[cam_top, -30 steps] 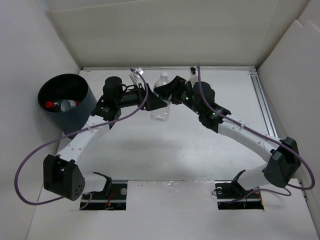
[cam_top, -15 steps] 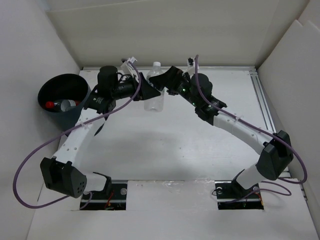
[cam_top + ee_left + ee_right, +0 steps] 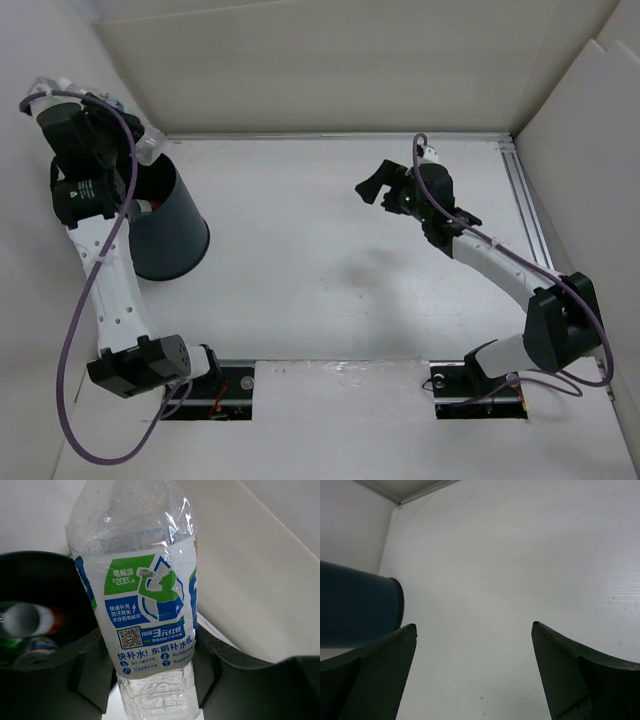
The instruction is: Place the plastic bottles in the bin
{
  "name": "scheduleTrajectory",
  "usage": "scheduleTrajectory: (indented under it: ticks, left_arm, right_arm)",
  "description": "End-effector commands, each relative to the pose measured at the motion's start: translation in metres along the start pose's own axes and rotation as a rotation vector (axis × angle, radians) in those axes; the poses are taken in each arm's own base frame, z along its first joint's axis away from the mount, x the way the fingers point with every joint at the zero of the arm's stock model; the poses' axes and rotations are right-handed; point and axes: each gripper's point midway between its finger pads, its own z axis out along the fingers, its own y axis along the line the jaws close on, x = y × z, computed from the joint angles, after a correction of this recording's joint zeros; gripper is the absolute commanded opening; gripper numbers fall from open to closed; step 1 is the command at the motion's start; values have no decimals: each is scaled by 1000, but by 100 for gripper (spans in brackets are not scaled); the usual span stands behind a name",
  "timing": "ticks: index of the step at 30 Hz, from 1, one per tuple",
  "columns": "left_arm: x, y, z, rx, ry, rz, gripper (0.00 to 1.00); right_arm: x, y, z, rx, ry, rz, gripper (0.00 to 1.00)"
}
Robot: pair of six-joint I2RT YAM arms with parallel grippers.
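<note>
My left gripper [image 3: 150, 660] is shut on a clear plastic bottle [image 3: 140, 605] with a blue, white and green label, one finger on each side of its lower body. In the top view that gripper [image 3: 128, 140] is raised at the far left, with the bottle [image 3: 147, 148] over the rim of the dark grey-blue bin [image 3: 170, 235]. The bin's black inside [image 3: 45, 580] lies just left of the held bottle, and a bottle with a white cap and red label [image 3: 30, 620] lies in it. My right gripper [image 3: 375, 188] stands open and empty [image 3: 474, 625] over bare table.
White walls enclose the table on three sides, the left wall close behind the bin. A metal rail [image 3: 530, 215] runs along the table's right edge. The bin's outer wall [image 3: 355, 607] shows at the left of the right wrist view.
The left arm swung the bottle from the table's back middle up and left to over the bin. The right gripper let go of it, opened wide and drew back to the right.
</note>
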Motion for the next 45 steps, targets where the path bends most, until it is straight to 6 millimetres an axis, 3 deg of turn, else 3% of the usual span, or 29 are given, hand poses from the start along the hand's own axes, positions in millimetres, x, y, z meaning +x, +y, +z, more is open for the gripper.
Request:
scheduleTrajectory:
  ticks: [1, 3, 6, 9, 11, 12, 13, 17, 18, 20, 22, 23, 25, 26, 27, 29, 30, 32, 33, 34, 38, 39, 41, 45]
  left_arm:
    - [-15, 49, 3, -187, -60, -37, 0]
    - [-8, 87, 8, -325, -79, -39, 0]
    - [-4, 117, 10, -432, -120, -43, 3]
    - [-6, 118, 11, -443, -130, -51, 28]
    - [-7, 120, 11, -461, -126, -60, 70]
    - [-11, 118, 13, -458, -131, -60, 94]
    - [-11, 120, 9, -481, -127, -58, 100]
    - [-15, 117, 6, -488, -116, -45, 100]
    - [-22, 114, 1, -485, -141, -45, 100]
    - [-27, 108, -12, -489, -157, -32, 100]
    - [-29, 103, -21, -473, -149, -6, 100]
    - [-34, 91, -34, -427, -164, 2, 100]
    - [-21, 64, -49, -308, -122, 30, 100]
    - [-26, 47, -74, -229, -151, 55, 100]
    - [-4, 42, -79, -164, -86, 64, 100]
    - [13, 35, -105, -92, -63, 96, 100]
    - [27, 35, -132, -52, -73, 110, 100]
    - [45, 31, -159, 22, -86, 117, 100]
    - [50, 22, -192, 99, -156, 132, 100]
    - [68, 31, -192, 113, -135, 133, 100]
    - [103, 28, -236, 221, -138, 126, 100]
    - [109, 30, -241, 223, -124, 125, 100]
    - [133, 44, -231, 207, -56, 94, 100]
    - [151, 61, -223, 195, -56, 101, 100]
  right_arm:
    - [-16, 19, -16, -79, -46, -66, 100]
    - [-18, 22, -22, -93, -51, -77, 100]
    - [-20, 19, -31, -83, -69, -101, 100]
    - [-25, 22, -44, -86, -77, -132, 100]
    - [-21, 24, -55, -69, -67, -165, 100]
    - [-31, 28, -69, -72, -99, -174, 100]
    - [-34, 34, -76, -76, -108, -176, 100]
    - [-47, 43, -110, -24, -120, -220, 100]
    - [-41, 36, -115, 32, -88, -244, 100]
    - [-58, 45, -133, 48, -120, -261, 100]
    - [-65, 42, -149, 100, -116, -299, 100]
    - [-68, 46, -160, 100, -124, -314, 100]
    - [-68, 39, -179, 166, -119, -345, 100]
    - [-77, 43, -194, 167, -147, -343, 100]
    - [-79, 41, -202, 178, -153, -345, 100]
    - [-80, 36, -220, 201, -145, -355, 100]
    - [-81, 34, -230, 196, -154, -360, 100]
    - [-81, 36, -244, 164, -150, -377, 100]
    - [-80, 36, -258, 133, -162, -372, 100]
    - [-80, 35, -264, 125, -175, -367, 100]
    - [-77, 27, -292, 98, -182, -381, 100]
    - [-75, 24, -299, 104, -172, -385, 100]
    - [-76, 21, -312, 96, -185, -380, 100]
    - [-75, 13, -337, 69, -228, -364, 100]
